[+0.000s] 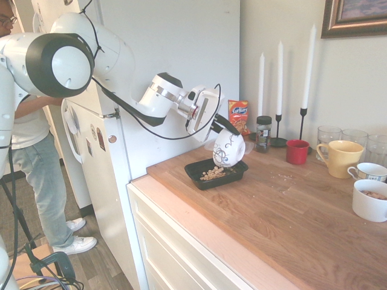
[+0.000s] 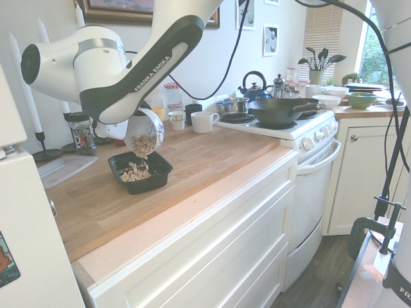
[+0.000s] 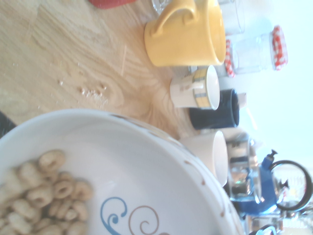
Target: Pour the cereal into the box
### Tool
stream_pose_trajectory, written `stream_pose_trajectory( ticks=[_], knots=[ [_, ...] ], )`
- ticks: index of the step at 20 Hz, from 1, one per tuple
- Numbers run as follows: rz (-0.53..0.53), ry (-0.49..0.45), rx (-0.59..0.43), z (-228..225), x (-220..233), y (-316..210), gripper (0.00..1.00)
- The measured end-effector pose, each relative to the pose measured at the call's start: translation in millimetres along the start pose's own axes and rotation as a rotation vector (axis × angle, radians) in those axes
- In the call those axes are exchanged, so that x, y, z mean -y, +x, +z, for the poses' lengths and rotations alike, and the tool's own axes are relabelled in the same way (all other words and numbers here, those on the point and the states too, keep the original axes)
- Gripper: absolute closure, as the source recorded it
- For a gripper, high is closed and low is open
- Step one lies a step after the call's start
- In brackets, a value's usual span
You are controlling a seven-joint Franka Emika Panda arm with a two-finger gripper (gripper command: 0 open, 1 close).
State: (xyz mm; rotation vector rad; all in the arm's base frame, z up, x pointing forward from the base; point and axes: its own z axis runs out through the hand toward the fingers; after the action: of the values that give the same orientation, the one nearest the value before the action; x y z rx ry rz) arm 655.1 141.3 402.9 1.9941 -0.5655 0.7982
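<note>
In the first exterior view, near the centre of the picture, my black two-finger gripper (image 1: 222,125) has its jaws pressed together on the rim of the white ceramic bowl with dark swirls (image 1: 229,150). The bowl is tilted steeply, with its mouth toward the shallow black rectangular plastic box (image 2: 140,187), which stands on the wooden countertop (image 1: 266,199), left of centre in the second exterior view.

The small light-brown ring-shaped cereal (image 2: 134,172) is in two places: some pieces lie in the box, and others are in the bowl, with a few falling between them. So the pouring is, I judge, in its middle part.

The cereal should be very light, dry and rather brittle. It will roll easily and could jump over the low wall if I tip too quickly. I would not take the pieces themselves; the bowl is the right thing to hold. It is stiff, probably smooth and somewhat heavy for a grip on one side, so it could turn or slip between my fingers. The rim, on the side away from the pouring edge, is the good place to pinch. The box seems light and a little flexible, and a touch of the bowl could push it. I should tilt a little more, slowly, and keep the lip above the box.
</note>
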Motion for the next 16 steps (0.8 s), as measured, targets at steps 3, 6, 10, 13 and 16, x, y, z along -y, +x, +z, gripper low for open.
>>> stream_pose_trajectory(
  ticks=[3, 6, 10, 13, 16],
  knots=[
    [-0.012, -0.013, -0.036, 1, 4, 1, 1.00],
    [-0.022, -0.025, -0.073, -1, 8, 2, 1.00],
    [-0.039, -0.034, -0.122, -5, 18, 2, 1.00],
    [-0.050, -0.045, -0.156, -3, 25, 1, 1.00],
    [-0.057, -0.065, -0.177, -1, 26, 2, 1.00]
  ],
)
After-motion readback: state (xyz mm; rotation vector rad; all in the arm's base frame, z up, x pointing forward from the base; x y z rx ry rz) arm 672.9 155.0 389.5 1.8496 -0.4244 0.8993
